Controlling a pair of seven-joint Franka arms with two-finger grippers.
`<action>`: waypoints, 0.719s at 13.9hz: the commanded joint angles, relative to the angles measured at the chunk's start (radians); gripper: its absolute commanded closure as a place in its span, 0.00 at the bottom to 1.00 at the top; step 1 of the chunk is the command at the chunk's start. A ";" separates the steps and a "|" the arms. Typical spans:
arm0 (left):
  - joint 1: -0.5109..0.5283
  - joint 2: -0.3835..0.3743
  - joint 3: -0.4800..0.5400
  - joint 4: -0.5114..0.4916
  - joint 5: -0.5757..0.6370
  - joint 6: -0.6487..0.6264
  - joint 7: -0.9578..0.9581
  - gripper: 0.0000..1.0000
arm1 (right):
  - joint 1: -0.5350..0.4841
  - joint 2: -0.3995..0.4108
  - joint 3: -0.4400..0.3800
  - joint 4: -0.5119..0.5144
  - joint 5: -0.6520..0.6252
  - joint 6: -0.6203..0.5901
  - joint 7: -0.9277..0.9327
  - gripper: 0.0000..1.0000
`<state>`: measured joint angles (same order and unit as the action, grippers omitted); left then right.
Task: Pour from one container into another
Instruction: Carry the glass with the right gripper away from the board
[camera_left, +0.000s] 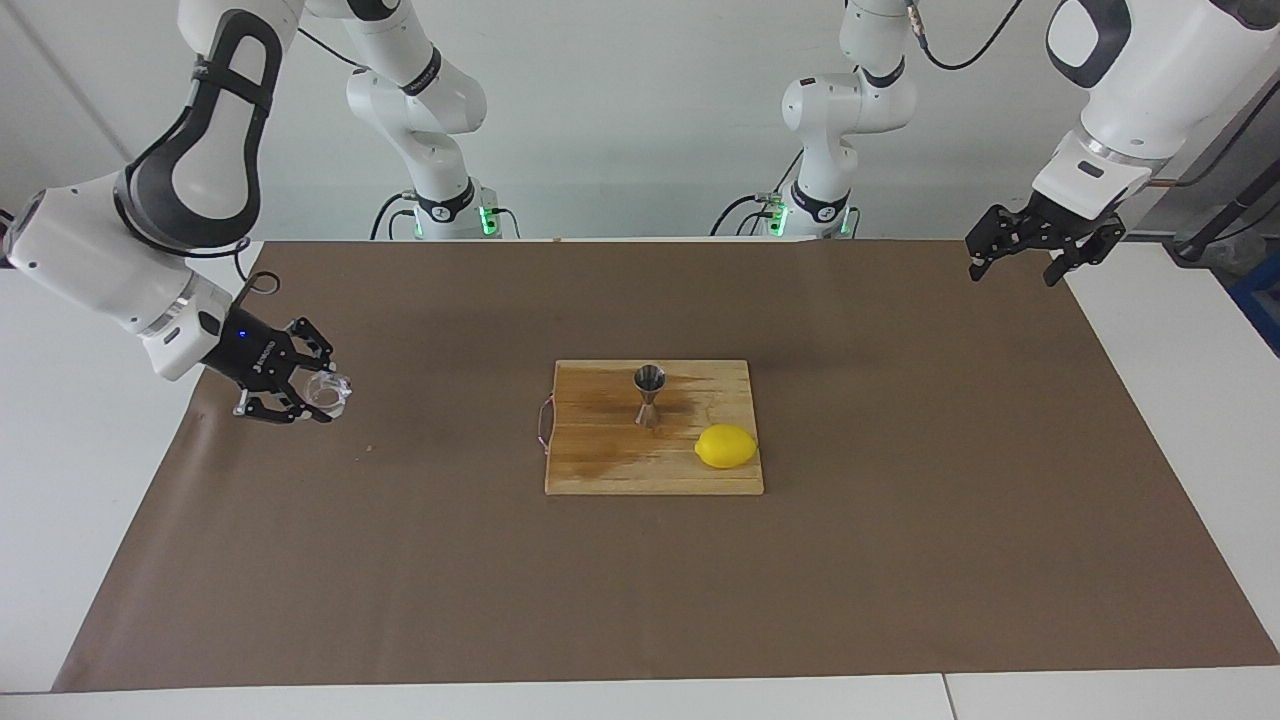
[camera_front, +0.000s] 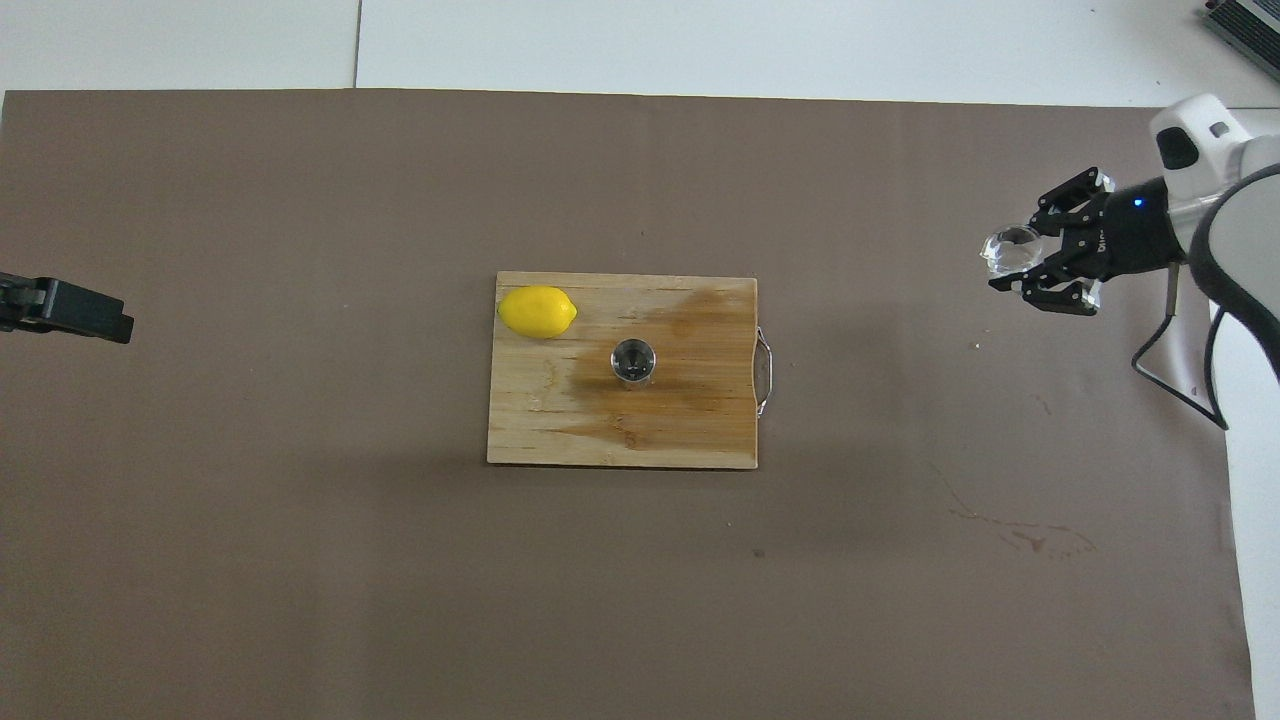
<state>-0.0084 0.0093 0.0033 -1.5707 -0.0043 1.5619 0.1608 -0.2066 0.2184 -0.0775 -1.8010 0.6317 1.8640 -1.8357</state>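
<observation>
Facing view: my right tool clenched on glass cup, over brown mat at right arm's end of worktop, well apart from jigger upright on cutting board. Cup light, slick, fragile; gripped at wall. Left tool waits, released.

Overhead view: cup tilted sideways in right tool; jigger near lemon.

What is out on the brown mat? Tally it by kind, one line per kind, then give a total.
Glass cup: 1, held by the right gripper
Steel jigger: 1
Lemon: 1
Wooden board: 1
Total: 4
</observation>
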 joint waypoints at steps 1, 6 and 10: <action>0.001 -0.023 0.000 -0.025 0.015 0.001 -0.003 0.00 | -0.046 -0.033 0.016 -0.118 0.104 0.027 -0.163 0.94; 0.001 -0.023 0.000 -0.025 0.015 0.001 -0.001 0.00 | -0.109 0.073 0.016 -0.152 0.224 0.063 -0.385 0.94; 0.001 -0.025 0.000 -0.025 0.015 0.001 -0.001 0.00 | -0.117 0.159 0.016 -0.141 0.350 0.064 -0.432 0.93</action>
<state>-0.0084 0.0093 0.0033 -1.5707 -0.0043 1.5619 0.1608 -0.3118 0.3503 -0.0773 -1.9505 0.9240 1.9157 -2.2466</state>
